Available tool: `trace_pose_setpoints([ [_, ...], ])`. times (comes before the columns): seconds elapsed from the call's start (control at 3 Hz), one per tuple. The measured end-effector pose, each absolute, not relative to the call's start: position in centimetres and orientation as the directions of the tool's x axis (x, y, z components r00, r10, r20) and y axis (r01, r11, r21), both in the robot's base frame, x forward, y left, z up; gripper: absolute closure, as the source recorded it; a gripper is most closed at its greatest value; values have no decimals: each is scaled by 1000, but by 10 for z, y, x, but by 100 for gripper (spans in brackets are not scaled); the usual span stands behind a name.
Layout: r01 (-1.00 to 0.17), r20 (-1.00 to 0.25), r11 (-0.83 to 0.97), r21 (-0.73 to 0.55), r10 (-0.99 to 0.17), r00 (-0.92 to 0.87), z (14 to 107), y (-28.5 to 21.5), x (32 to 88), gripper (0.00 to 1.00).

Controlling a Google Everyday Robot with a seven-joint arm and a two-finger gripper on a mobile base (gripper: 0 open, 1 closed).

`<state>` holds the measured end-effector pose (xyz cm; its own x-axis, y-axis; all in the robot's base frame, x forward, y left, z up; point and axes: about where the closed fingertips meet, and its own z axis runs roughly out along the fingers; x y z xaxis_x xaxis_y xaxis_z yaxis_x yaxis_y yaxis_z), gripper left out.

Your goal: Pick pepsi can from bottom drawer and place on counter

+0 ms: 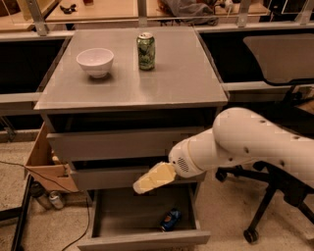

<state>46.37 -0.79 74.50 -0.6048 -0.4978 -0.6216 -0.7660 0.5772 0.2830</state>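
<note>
The pepsi can (170, 219) lies on its side in the open bottom drawer (142, 239), at its right side near the front. My gripper (141, 186) hangs in front of the middle drawer, above the open drawer and up and to the left of the can. The white arm reaches in from the right. The grey counter (181, 81) tops the cabinet.
A white bowl (95, 61) and a green can (145, 51) stand on the counter. A cardboard box (45, 164) and bottles sit on the floor at the left. An office chair base (267, 206) stands at the right. A wooden tabletop (98, 10) lies behind.
</note>
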Motion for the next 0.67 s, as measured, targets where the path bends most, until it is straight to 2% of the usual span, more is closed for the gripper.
trace_pose_setpoints([
  [0.67,-696,-595,608,381,-415,-688,658,3,462,0],
])
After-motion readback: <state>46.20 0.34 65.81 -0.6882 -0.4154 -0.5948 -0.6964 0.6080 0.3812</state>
